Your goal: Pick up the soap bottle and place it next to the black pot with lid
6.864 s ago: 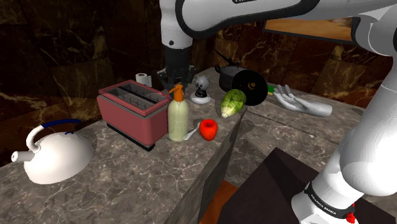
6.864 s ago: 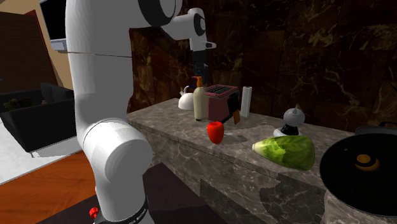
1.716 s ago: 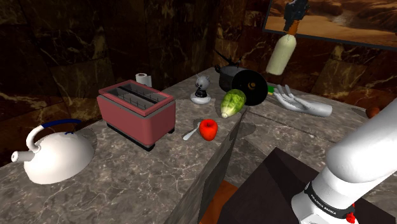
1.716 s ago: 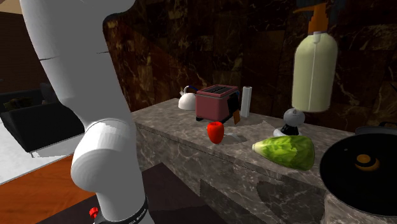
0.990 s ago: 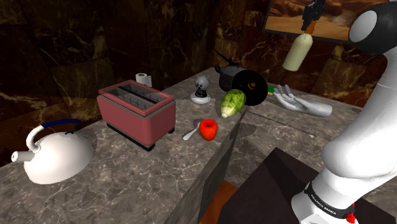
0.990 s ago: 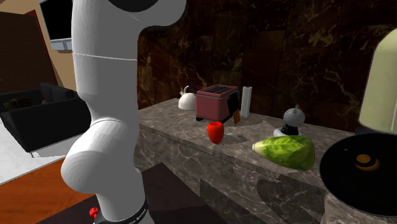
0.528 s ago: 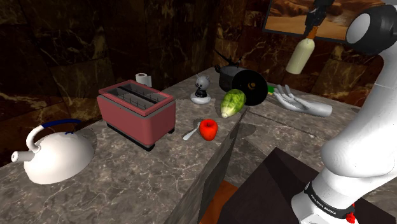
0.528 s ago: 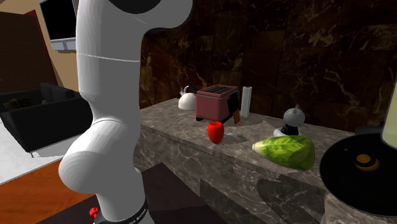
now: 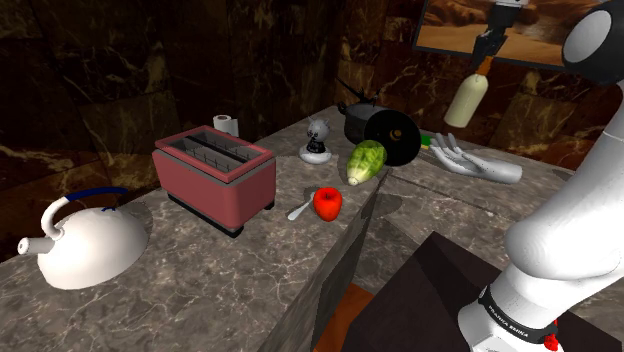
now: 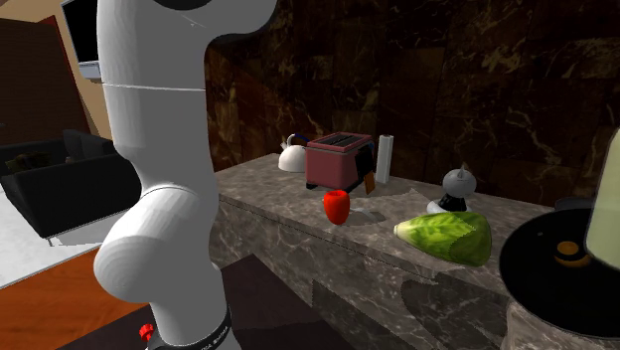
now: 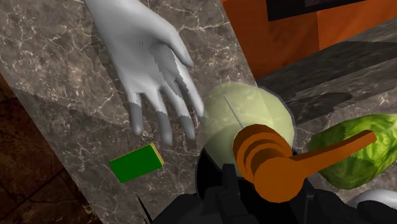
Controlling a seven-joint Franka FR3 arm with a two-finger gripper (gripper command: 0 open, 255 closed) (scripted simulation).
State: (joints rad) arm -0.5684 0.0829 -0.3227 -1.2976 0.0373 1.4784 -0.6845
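The soap bottle [image 9: 467, 98], pale yellow-green with an orange pump, hangs tilted in the air, and my gripper [image 9: 487, 45] is shut on its neck. It is above the grey hand model [image 9: 470, 160] and to the right of the black pot with lid [image 9: 380, 128] in the shoulder view. In the wrist view the orange pump [image 11: 280, 168] and pale bottle body [image 11: 245, 121] sit between my black fingers [image 11: 213, 175], over the countertop beside the grey hand [image 11: 149, 63]. In the second exterior view the bottle [image 10: 606, 209] shows at the right edge, above the pot lid [image 10: 556, 283].
On the marble counter [image 9: 250, 270] stand a lettuce [image 9: 365, 160], a red pepper [image 9: 328, 203], a spoon [image 9: 300, 210], a dark red toaster [image 9: 215, 175], a white kettle [image 9: 85, 240], a paper roll [image 9: 228, 125] and a small figure [image 9: 317, 140]. A green block [image 11: 135, 163] lies by the hand.
The gripper has carried the bottle a little lower, staying beside the pot. In the second exterior view the bottle slid to the right edge and dropped nearer the lid.
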